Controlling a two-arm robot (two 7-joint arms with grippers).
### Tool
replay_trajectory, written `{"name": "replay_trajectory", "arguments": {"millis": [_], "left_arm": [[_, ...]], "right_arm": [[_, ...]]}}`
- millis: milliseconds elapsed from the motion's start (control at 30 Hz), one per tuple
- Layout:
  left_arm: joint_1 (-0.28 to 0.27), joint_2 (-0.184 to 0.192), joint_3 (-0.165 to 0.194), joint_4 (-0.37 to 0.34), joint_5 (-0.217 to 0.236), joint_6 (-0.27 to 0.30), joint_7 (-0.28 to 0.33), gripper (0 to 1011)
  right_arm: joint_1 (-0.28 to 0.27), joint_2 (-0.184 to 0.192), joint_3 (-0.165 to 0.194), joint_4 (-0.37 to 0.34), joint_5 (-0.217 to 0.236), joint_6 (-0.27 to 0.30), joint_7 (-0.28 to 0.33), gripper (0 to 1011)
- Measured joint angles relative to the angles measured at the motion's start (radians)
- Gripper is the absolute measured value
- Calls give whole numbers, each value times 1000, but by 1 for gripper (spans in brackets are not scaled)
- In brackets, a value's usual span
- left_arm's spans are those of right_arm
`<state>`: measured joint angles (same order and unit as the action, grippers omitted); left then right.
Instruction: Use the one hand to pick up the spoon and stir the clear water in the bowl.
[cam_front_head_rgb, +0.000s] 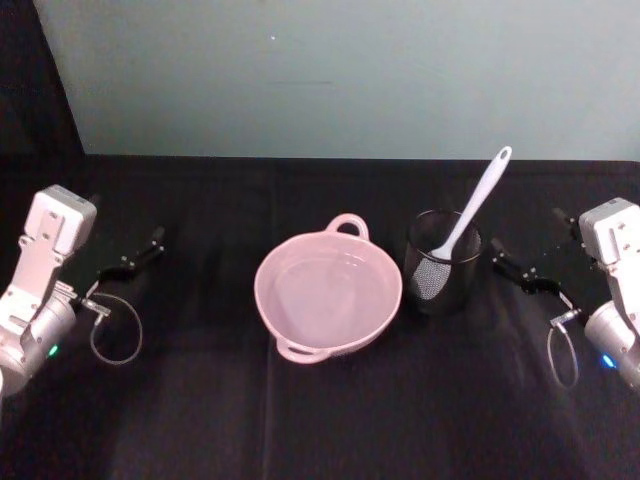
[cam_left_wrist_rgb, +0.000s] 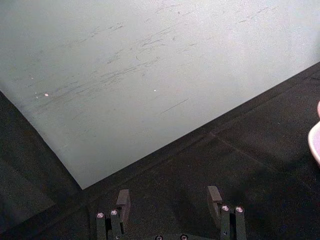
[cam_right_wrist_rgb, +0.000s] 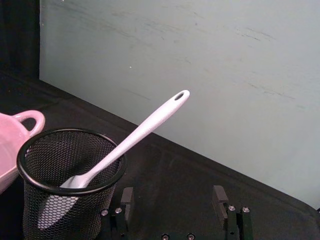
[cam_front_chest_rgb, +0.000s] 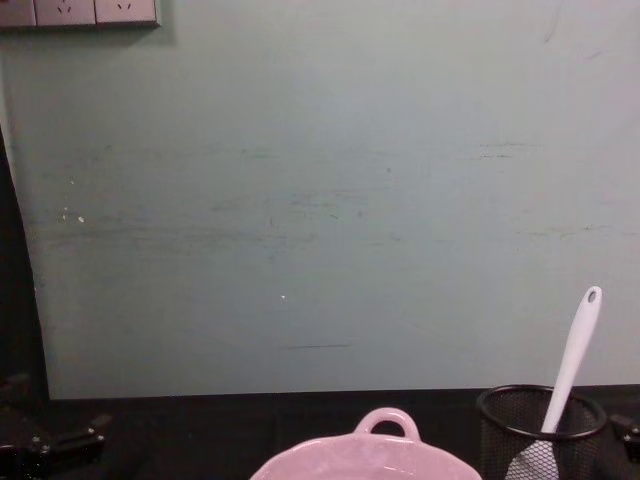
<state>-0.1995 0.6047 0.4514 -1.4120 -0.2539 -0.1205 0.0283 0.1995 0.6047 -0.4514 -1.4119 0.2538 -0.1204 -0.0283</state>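
The white spoon (cam_front_head_rgb: 472, 212) stands scoop-down in a black wire-mesh cup (cam_front_head_rgb: 443, 268), its handle leaning up and to the right. Left of the cup sits the pink bowl (cam_front_head_rgb: 300, 244), with clear water (cam_front_head_rgb: 325, 292) showing as a faint sheen inside. My right gripper (cam_front_head_rgb: 520, 268) hovers open just right of the cup, nothing between its fingers (cam_right_wrist_rgb: 219, 196). In the right wrist view the spoon (cam_right_wrist_rgb: 145, 130) and cup (cam_right_wrist_rgb: 70, 170) lie ahead of the open right gripper (cam_right_wrist_rgb: 172, 197). My left gripper (cam_front_head_rgb: 135, 256) is parked open at the far left, with the left gripper (cam_left_wrist_rgb: 168, 200) over bare cloth.
A black cloth (cam_front_head_rgb: 320, 420) covers the table, and a pale green wall (cam_front_head_rgb: 340, 70) rises behind it. Cable loops (cam_front_head_rgb: 115, 335) hang by both wrists. In the chest view the bowl's loop handle (cam_front_chest_rgb: 385, 420) and the spoon (cam_front_chest_rgb: 575, 355) stand at the lower edge.
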Motion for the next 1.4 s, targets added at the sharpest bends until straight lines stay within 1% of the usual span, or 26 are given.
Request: {"name": "replay_trajectory", "arguments": {"millis": [1067, 1167, 1267, 1300, 1400], "left_arm": [[0, 0, 0, 0, 0, 0, 0, 1011], [0, 0, 0, 0, 0, 0, 0, 1011], [0, 0, 0, 0, 0, 0, 0, 1011], [0, 0, 0, 0, 0, 0, 0, 1011], [0, 0, 0, 0, 0, 0, 0, 1011]], "right_arm": [[0, 1, 1, -1, -2, 2, 0, 1003], [-4, 9, 12, -11, -11, 14, -1, 1003], [-20, 26, 36, -31, -20, 36, -7, 1003], [-25, 30, 43, -36, -18, 39, -7, 1002], [-49, 44, 75, -64, 10, 47, 3, 1002]]}}
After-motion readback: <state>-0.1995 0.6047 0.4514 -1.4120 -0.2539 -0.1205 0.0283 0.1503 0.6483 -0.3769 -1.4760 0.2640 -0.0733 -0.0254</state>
